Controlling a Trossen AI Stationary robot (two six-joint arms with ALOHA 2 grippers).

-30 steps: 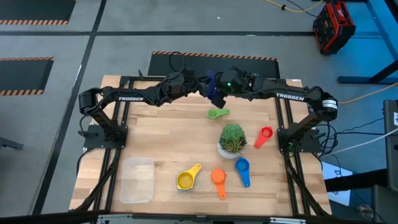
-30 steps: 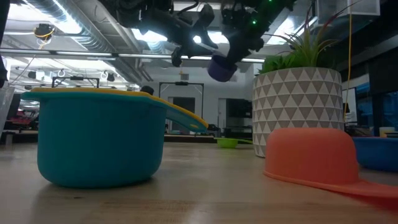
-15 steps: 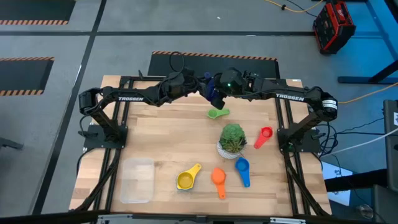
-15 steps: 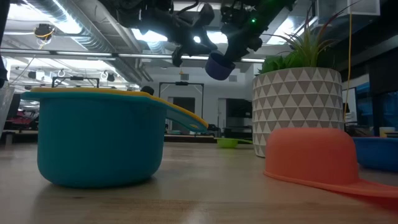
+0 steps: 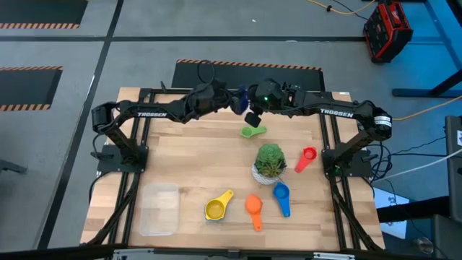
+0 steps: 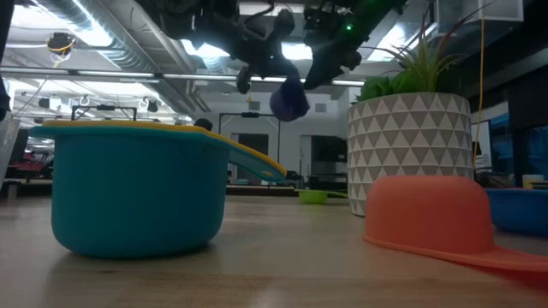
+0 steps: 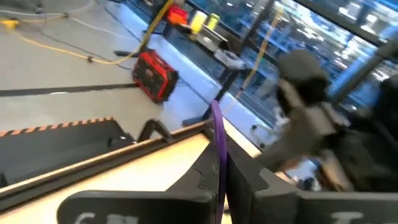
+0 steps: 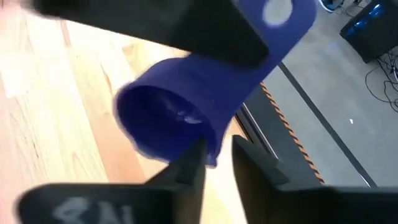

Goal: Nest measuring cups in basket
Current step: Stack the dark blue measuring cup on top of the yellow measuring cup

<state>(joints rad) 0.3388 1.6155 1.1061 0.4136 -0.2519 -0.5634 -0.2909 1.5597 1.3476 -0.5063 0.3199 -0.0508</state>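
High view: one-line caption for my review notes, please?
Above the table's far edge, left gripper shut on the dark blue measuring cup; right gripper alongside.

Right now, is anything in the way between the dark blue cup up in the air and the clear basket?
Nothing visible blocks it. The dark blue cup hangs at the table's far edge in the left end effector; the basket is at the near left corner, with bare wood between.

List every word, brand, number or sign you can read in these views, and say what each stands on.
"TROSSEN": white lettering on the left arm, high view.
"TROSSEN": white lettering on the right arm, high view.
White marks on each wrist housing at the bottom of both wrist views: too blurred to read.
Nothing readable on the measuring cups, plant pot or red case.
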